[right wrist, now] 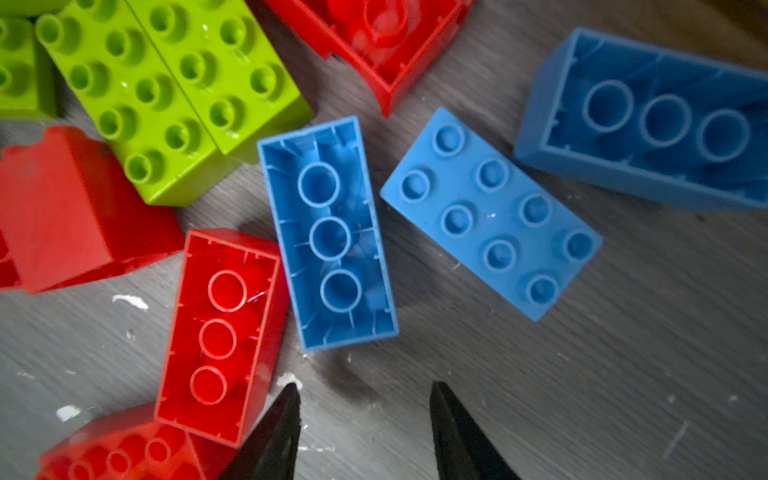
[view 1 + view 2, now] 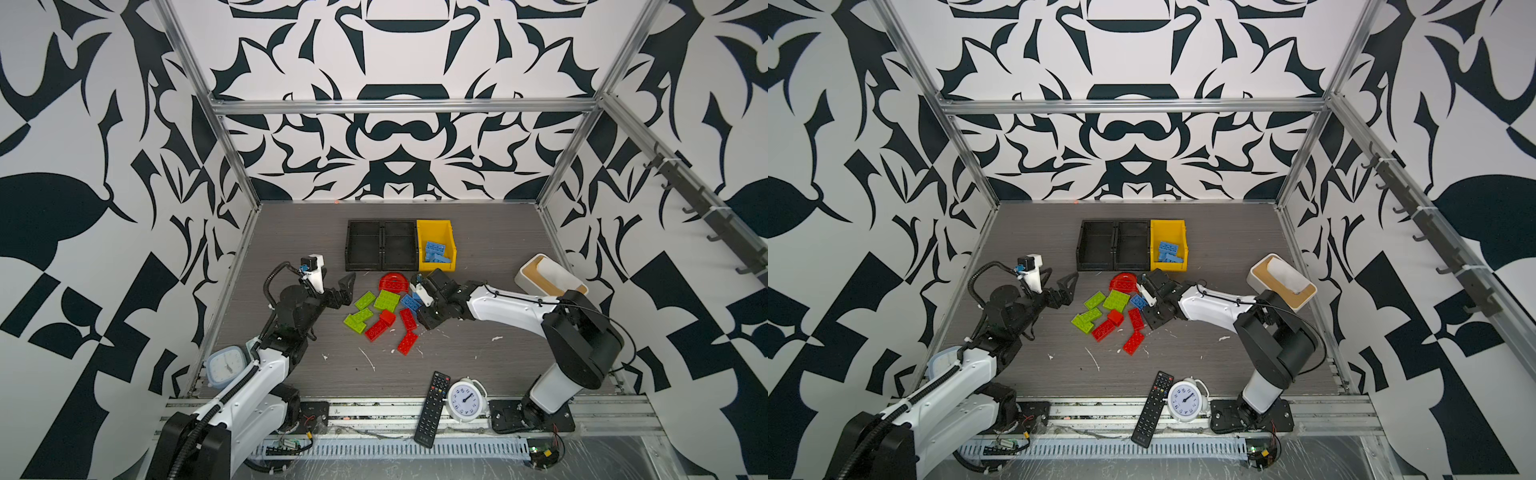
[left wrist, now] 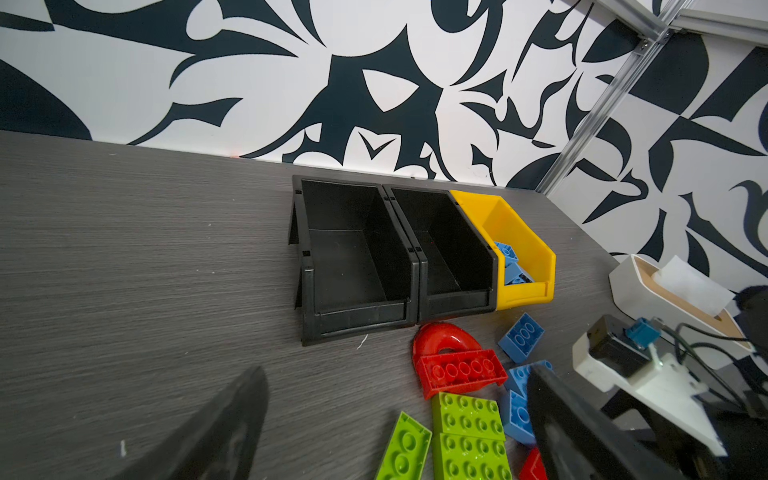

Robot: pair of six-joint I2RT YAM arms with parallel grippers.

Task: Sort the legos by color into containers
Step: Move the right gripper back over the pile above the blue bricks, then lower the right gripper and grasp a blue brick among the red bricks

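Jaws of the right gripper (image 1: 363, 388) are parted, empty, beside an upturned blue rectangular plastic brick (image 1: 328, 235), likely meant for the blue-filled yellow plastic bin (image 2: 424, 241); the left gripper (image 2: 347, 291) is spread wide, empty.

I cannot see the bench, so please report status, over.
Left jaws wide open, empty. Right jaws open, empty, over loose blue bricks. Other blue bricks in yellow bin; black trays empty. Red brick close beside nearest one.

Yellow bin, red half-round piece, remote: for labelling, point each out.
yellow bin (image 2: 433, 230): in a top view, back wall.
red half-round piece (image 2: 392, 284): in a top view, studded face.
remote (image 2: 432, 409): in a top view, keypad.
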